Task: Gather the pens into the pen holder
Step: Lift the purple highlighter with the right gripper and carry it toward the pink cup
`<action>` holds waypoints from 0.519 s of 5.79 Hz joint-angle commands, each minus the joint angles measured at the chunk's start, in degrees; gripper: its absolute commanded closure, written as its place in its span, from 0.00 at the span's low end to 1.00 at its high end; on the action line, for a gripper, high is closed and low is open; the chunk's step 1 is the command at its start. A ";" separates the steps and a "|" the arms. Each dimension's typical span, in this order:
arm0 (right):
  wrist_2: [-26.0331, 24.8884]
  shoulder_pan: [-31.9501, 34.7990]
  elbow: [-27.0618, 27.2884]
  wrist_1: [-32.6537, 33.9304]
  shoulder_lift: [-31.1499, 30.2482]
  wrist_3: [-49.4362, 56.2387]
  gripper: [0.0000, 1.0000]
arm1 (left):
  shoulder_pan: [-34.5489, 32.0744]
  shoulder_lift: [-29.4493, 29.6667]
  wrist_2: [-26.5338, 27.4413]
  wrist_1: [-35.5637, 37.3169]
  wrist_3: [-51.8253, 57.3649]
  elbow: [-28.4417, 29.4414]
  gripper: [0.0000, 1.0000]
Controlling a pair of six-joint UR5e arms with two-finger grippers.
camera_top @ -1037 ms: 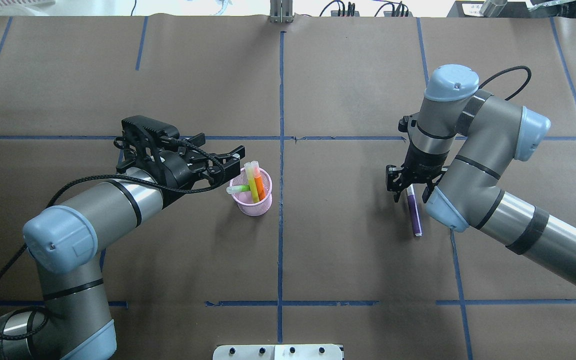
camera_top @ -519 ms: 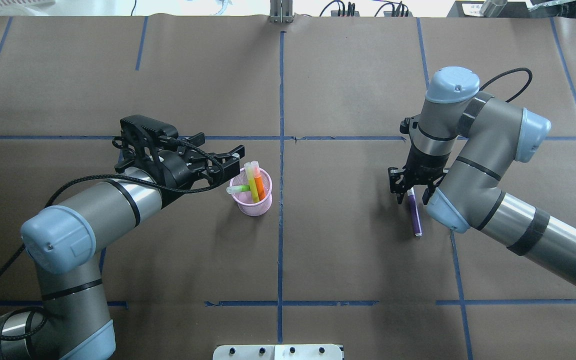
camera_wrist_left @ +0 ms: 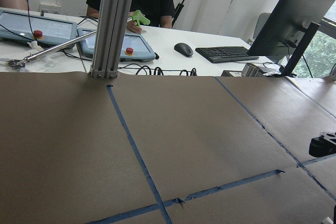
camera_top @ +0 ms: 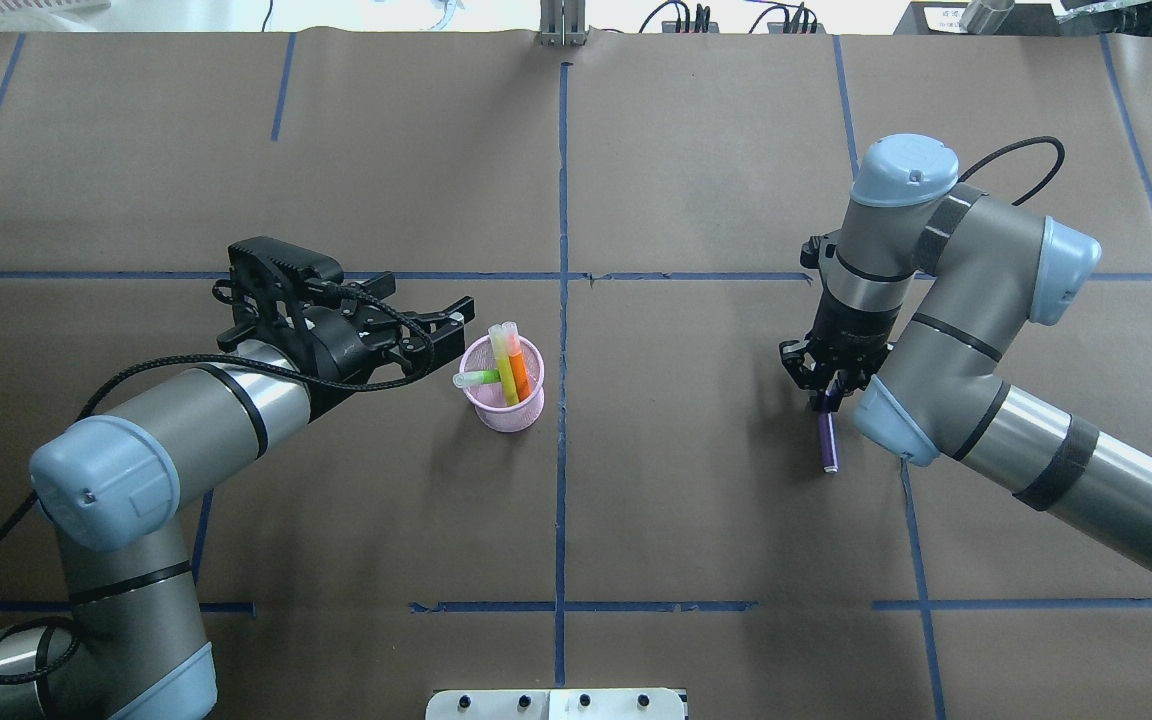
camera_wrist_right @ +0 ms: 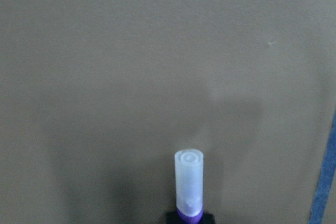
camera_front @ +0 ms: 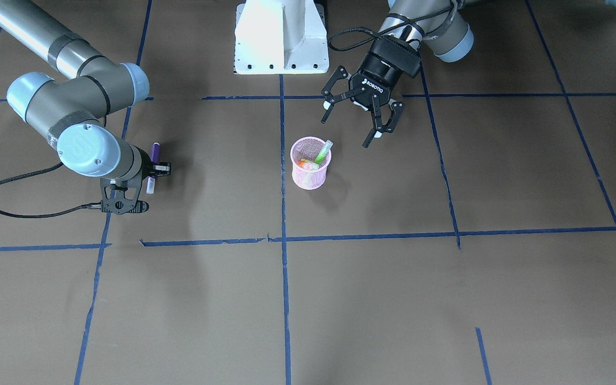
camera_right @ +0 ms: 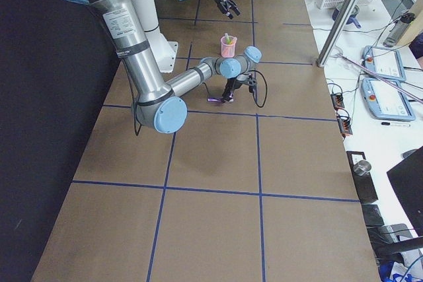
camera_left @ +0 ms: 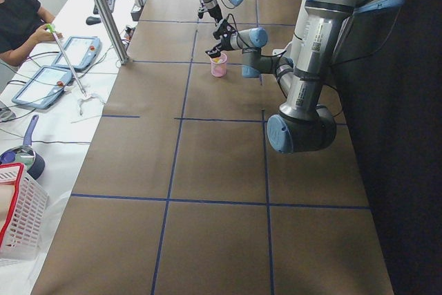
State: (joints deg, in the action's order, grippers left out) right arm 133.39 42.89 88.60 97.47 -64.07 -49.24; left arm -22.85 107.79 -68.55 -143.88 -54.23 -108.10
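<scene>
The pink mesh pen holder [camera_top: 506, 405] [camera_front: 310, 174] stands near the table's middle. A green pen [camera_top: 476, 378] [camera_front: 323, 151] leans out over its rim. An orange pen [camera_top: 519, 370] and a yellow-green stick [camera_top: 504, 362] stand in it side by side. My left gripper [camera_top: 441, 335] [camera_front: 351, 128] hovers open and empty just left of the cup. My right gripper [camera_top: 824, 388] [camera_front: 153, 170] is closing on the purple pen [camera_top: 828, 440] [camera_front: 155, 151] near its capped end. The translucent cap [camera_wrist_right: 189, 174] juts out past the fingers over the brown paper.
Blue tape lines grid the brown table cover. The white robot base [camera_front: 281, 37] sits behind the cup. A metal post [camera_top: 561, 30] stands at the far edge, with a person [camera_left: 17, 18] and tablets beyond it.
The right gripper came down over the purple pen and began closing on it, and the pen's free end shifted slightly. The left arm drew back a little from the cup, still open.
</scene>
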 commanded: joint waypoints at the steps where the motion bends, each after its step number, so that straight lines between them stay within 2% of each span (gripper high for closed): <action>1: 0.29 1.13 0.26 0.00 0.17 0.11 1.00 | 0.00 -0.38 0.09 0.00 0.00 -0.18 0.00; 2: -0.40 2.53 4.96 0.08 1.31 -0.67 1.00 | 0.00 -0.39 0.09 0.00 0.00 -0.18 0.00; 3: -5.89 1.68 12.32 0.00 1.67 -0.77 1.00 | 0.00 -0.39 0.09 0.00 0.00 -0.18 0.00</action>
State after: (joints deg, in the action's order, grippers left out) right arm 131.12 44.76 95.23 97.51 -62.88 -49.79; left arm -22.85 107.43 -68.47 -143.88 -54.23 -108.27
